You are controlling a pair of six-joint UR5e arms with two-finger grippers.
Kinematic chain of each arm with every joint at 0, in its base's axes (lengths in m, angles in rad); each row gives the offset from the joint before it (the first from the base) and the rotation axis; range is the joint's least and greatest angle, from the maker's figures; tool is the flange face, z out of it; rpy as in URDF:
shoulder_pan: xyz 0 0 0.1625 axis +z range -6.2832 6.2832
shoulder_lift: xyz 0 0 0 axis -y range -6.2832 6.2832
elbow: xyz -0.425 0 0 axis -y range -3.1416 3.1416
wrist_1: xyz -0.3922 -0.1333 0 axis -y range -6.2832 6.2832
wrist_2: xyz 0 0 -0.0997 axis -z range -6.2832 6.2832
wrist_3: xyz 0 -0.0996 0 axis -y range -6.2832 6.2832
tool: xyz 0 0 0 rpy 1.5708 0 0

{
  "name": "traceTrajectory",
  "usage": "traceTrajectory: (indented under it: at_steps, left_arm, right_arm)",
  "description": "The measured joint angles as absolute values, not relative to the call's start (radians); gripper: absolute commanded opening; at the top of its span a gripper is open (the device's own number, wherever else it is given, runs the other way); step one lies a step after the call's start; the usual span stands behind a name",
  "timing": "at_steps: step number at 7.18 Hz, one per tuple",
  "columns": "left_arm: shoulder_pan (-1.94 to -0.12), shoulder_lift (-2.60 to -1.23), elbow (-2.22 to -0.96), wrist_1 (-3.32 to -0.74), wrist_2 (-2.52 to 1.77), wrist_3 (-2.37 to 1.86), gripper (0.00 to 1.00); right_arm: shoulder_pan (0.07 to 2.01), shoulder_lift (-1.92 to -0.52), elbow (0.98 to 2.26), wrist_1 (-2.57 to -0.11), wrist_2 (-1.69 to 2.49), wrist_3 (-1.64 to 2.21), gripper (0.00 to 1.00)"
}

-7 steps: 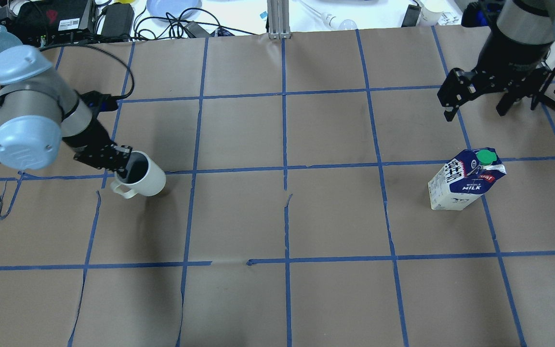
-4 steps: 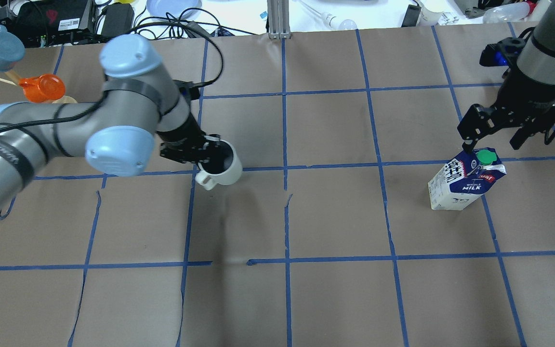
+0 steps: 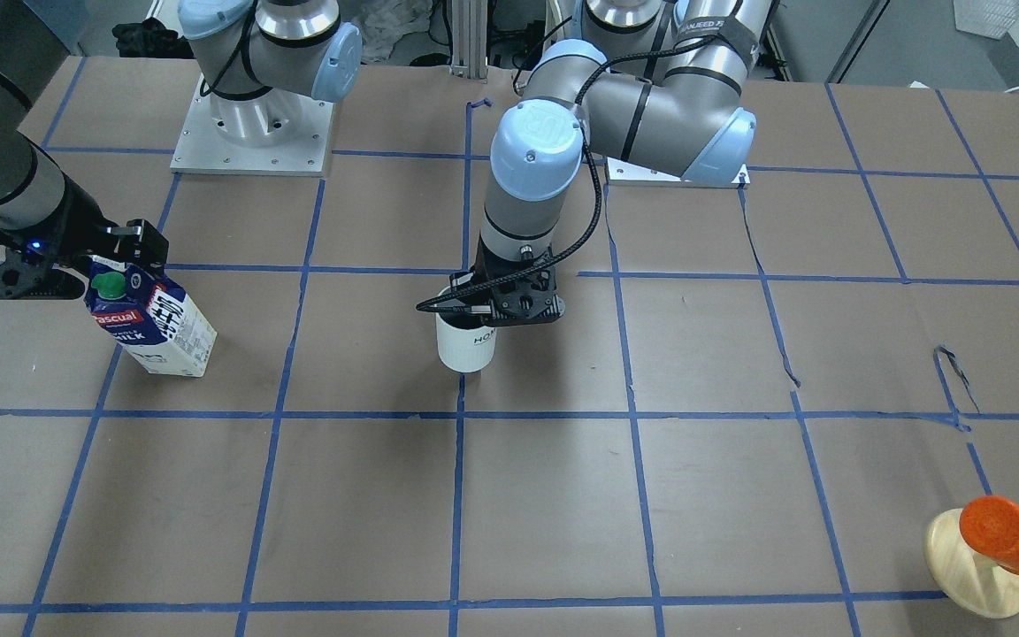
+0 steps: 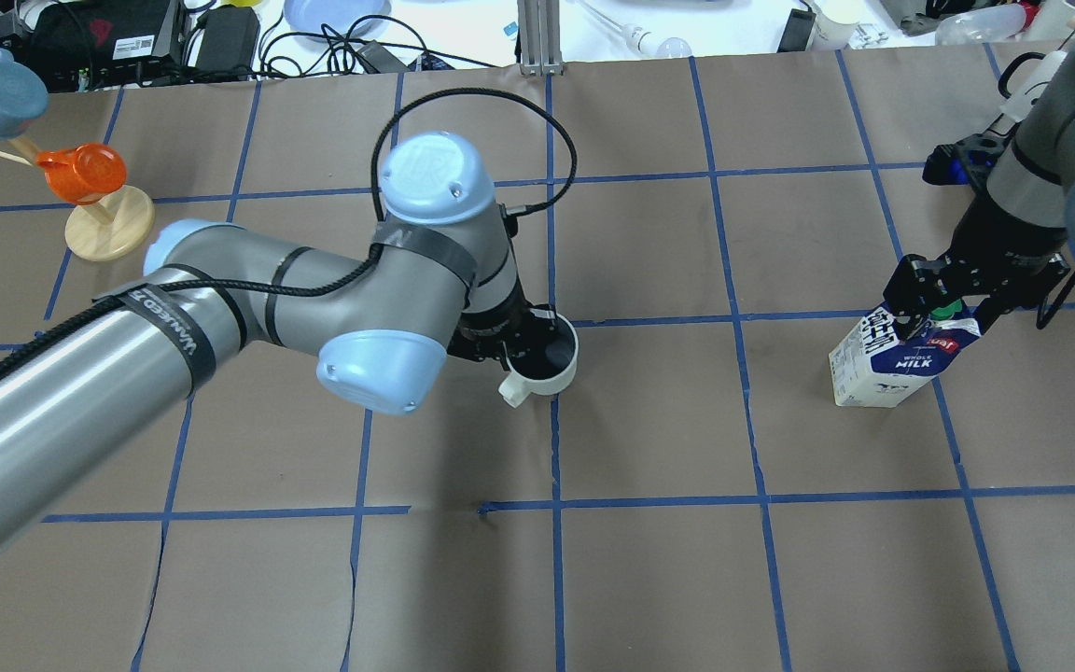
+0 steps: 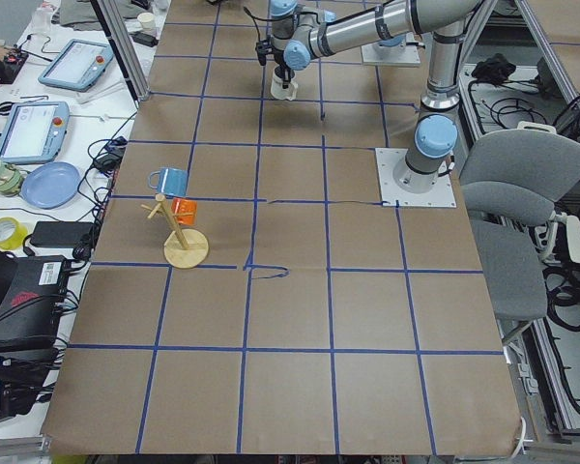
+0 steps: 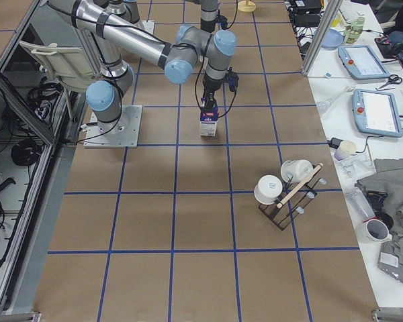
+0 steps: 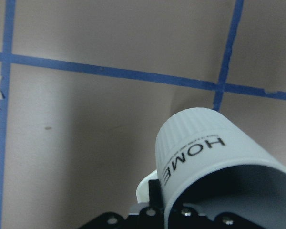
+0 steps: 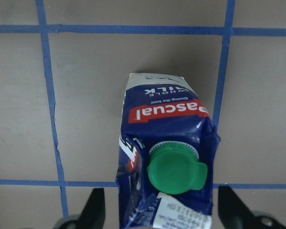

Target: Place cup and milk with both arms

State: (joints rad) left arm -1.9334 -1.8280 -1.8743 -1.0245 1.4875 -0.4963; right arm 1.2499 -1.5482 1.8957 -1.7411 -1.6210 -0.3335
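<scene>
The white cup (image 4: 551, 366) hangs upright in my left gripper (image 4: 514, 345), which is shut on its rim near the middle of the table; the handle points toward the robot. In the front view the cup (image 3: 465, 347) is low over a tape crossing, and I cannot tell whether it touches the table. The left wrist view shows its ribbed side with "HOME" lettering (image 7: 195, 152). The milk (image 4: 897, 359) stands at the right. My right gripper (image 4: 943, 303) is open, its fingers (image 8: 94, 210) on either side of the carton's top (image 8: 168, 143) and apart from it.
A wooden mug stand (image 4: 99, 233) with an orange and a blue cup is at the far left. A black rack with white mugs (image 6: 282, 194) stands beyond the milk. Cables and devices (image 4: 127, 37) lie past the table's far edge. Blue tape grids the brown table (image 4: 649, 420).
My left arm has carried the cup from the left side to the table's middle. My right gripper has come down from the far right to straddle the milk's top.
</scene>
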Motion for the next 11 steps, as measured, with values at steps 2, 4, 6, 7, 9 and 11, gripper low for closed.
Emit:
traceTrajectory:
  at_steps: [2,4,6,7,9,11]
  left_arm:
    - [-1.948,-1.831,-1.910,-1.001,1.487,-0.491,0.78]
    - [-1.940,-1.823,-1.902,-0.995,1.487,-0.462,1.00]
    - [-1.884,-1.776,-1.812,-1.050,1.490,-0.408,1.00]
    - [-1.835,-1.743,-1.722,-1.163,1.491,-0.335,1.00]
    - [-1.707,-1.681,-1.528,-1.396,1.488,-0.123,1.00]
    - [-1.588,-1.629,-1.451,-1.507,1.505,0.085,1.00]
  right_arm:
    - [1.249,-1.548,1.905,-1.755,-1.621,-0.332,0.26]
    - [1.249,-1.550,1.893,-1.752,-1.621,-0.331,0.22]
    - [1.249,-1.553,1.873,-1.743,-1.617,-0.323,0.22]
    - [1.252,-1.554,1.862,-1.736,-1.613,-0.317,0.22]
    - [1.273,-1.556,1.836,-1.715,-1.605,-0.299,0.22]
    - [1.374,-1.555,1.830,-1.712,-1.582,-0.228,0.22]
